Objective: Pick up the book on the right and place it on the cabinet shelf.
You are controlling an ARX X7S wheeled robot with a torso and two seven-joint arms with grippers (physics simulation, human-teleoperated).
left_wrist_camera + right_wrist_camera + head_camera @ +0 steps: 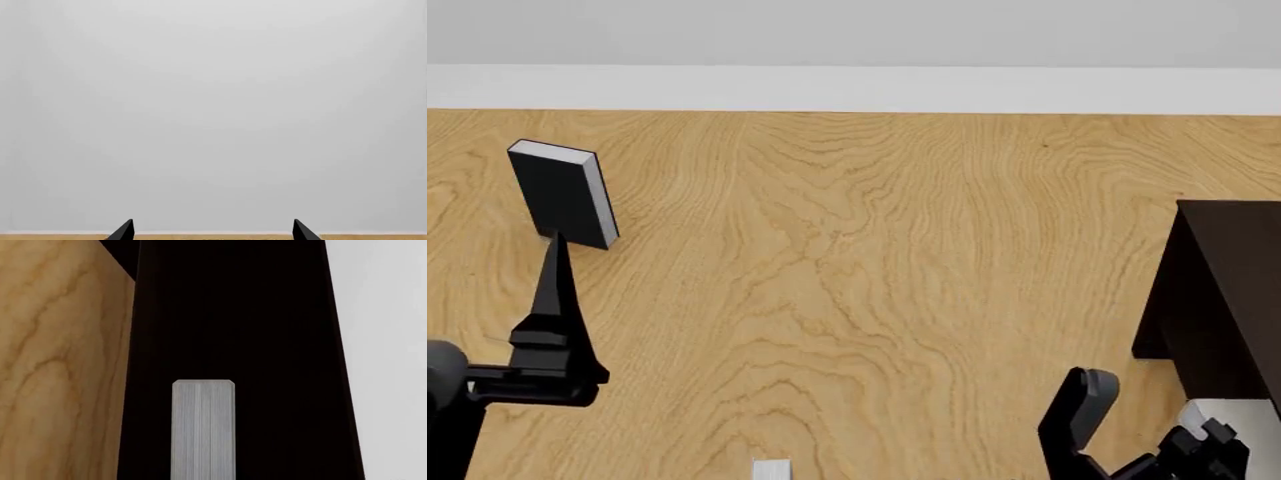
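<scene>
The book (203,432) shows its pale, ribbed page edges dead centre in the right wrist view, running out of the frame toward the gripper. Around it is the near-black cabinet (280,340); in that darkness I cannot make out the cabinet shelf or my own fingers. From the head view, my right gripper (1212,442) sits low at the right against the cabinet (1214,300), with the book (1232,413) a pale patch beside it. The gripper looks shut on the book. My left gripper (212,231) is open and holds nothing, facing a grey wall.
A black book with white pages (561,195) stands upright on the wooden floor (868,260) at the far left, just beyond my left gripper (557,285). A small grey object (770,468) peeks in at the bottom edge. A white skirting and a grey wall close the far side.
</scene>
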